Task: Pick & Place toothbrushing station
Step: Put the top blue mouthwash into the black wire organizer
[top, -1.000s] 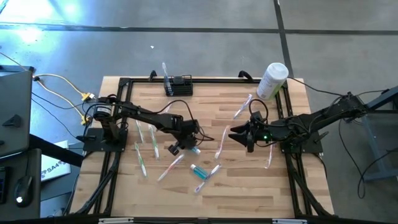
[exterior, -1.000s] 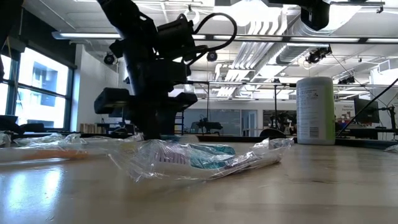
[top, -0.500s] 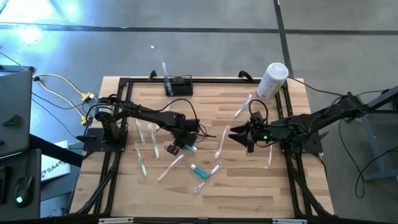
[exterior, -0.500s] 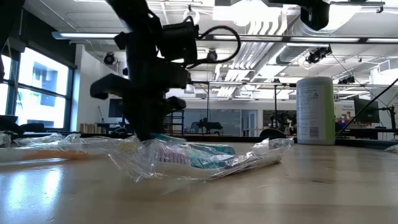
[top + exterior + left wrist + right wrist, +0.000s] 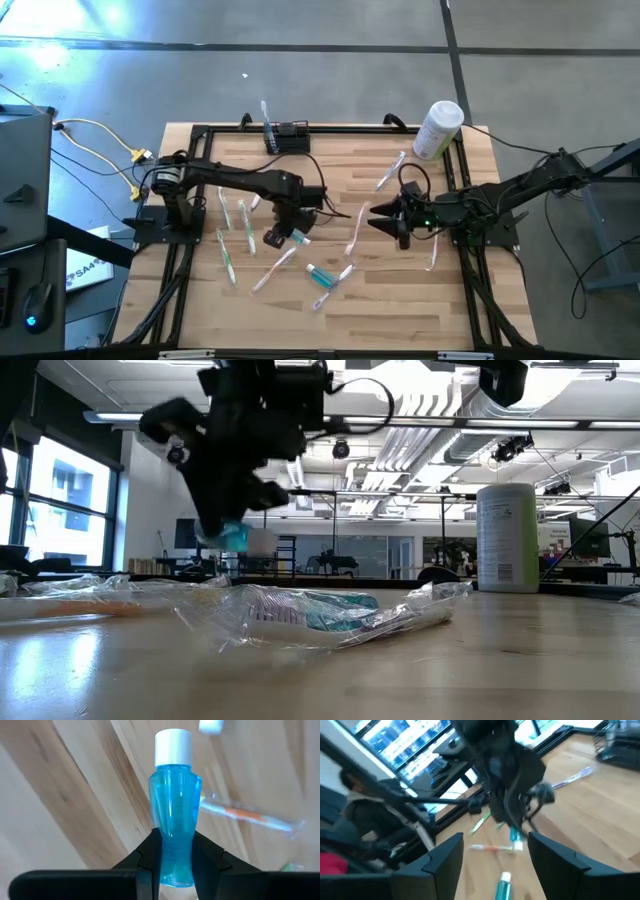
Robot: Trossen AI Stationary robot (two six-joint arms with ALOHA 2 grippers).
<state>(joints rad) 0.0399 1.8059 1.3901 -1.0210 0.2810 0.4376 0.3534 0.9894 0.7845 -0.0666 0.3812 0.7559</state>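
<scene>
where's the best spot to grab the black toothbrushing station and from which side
Probably from straight above, closing across its narrow width. The toothbrushing station sits flat at the table's far edge, long side along that edge, with one toothbrush standing at its left end, so grip the middle or right part. The left hand is shut on a blue bottle; the right hand is open.

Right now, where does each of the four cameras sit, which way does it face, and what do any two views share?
High: overhead, straight down on the table, both arms.
Low: table-top height, facing the room; left gripper hangs above wrapped toothbrushes.
Left wrist: past its own fingers, clamped on a blue bottle.
Right wrist: past the open right gripper toward the left arm.
Shared: the bottle shows in all four.
</scene>
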